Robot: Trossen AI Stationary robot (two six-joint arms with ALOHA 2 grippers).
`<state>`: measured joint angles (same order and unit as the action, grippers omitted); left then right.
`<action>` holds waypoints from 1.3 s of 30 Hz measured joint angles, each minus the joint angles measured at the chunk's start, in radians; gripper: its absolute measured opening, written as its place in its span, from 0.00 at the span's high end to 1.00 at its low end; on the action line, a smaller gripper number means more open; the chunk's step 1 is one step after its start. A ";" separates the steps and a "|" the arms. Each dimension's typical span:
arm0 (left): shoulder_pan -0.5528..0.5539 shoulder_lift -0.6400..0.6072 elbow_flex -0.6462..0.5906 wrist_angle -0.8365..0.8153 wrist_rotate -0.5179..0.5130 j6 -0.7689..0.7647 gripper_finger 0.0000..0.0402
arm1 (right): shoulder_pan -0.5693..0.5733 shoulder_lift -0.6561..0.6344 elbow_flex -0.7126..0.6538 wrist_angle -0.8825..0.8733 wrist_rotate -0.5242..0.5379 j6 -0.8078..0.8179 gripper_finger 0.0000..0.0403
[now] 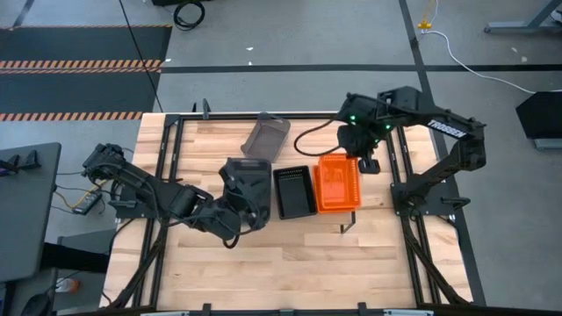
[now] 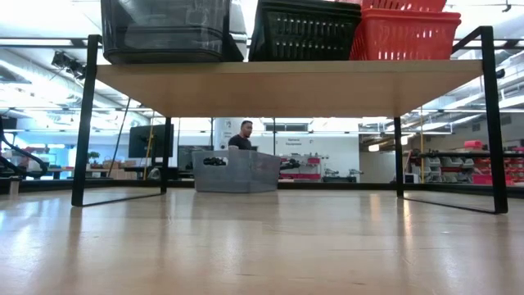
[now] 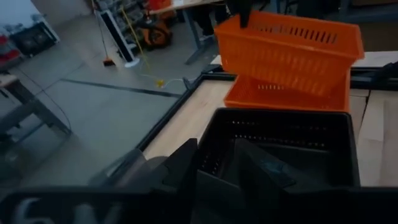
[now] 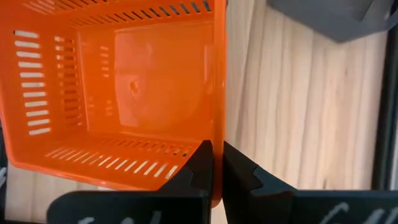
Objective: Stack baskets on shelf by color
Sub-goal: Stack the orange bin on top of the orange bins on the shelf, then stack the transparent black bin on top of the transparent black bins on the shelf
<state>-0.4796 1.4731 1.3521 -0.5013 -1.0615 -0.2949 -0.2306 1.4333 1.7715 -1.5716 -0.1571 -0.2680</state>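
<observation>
An orange basket [image 4: 124, 87] hangs just above the orange stack [image 1: 338, 184] at the shelf's [image 2: 286, 86] right end, pinched by one side wall in the right tool [image 4: 217, 165], whose fingers are clenched on that rim. Held by a single thin wall, it could tilt, slip, or catch on the basket beneath and sit crooked. Black baskets [image 1: 294, 191] fill the middle. At the left end, the left tool [image 3: 217, 168] is part open at a grey basket [image 1: 248, 186]. Another grey basket [image 1: 265, 133] lies on the worktop [image 1: 281, 272] behind the shelf.
</observation>
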 joint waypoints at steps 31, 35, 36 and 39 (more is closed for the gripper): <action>0.000 0.000 0.000 0.064 0.057 0.131 0.71 | 0.048 0.005 -0.084 0.225 0.237 0.147 0.47; 0.000 0.000 0.000 0.064 0.057 0.131 0.71 | 0.048 0.005 -0.084 0.304 0.376 0.187 0.47; 0.000 0.000 0.000 0.064 0.057 0.131 0.71 | 0.048 0.005 -0.084 0.336 0.390 0.185 0.48; 0.000 0.000 0.000 0.063 0.057 0.131 0.71 | 0.047 0.005 -0.109 0.513 0.359 0.128 0.49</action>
<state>-0.4801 1.4731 1.3521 -0.4379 -1.0048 -0.1638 -0.1833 1.4380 1.6627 -1.0586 0.2018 -0.1400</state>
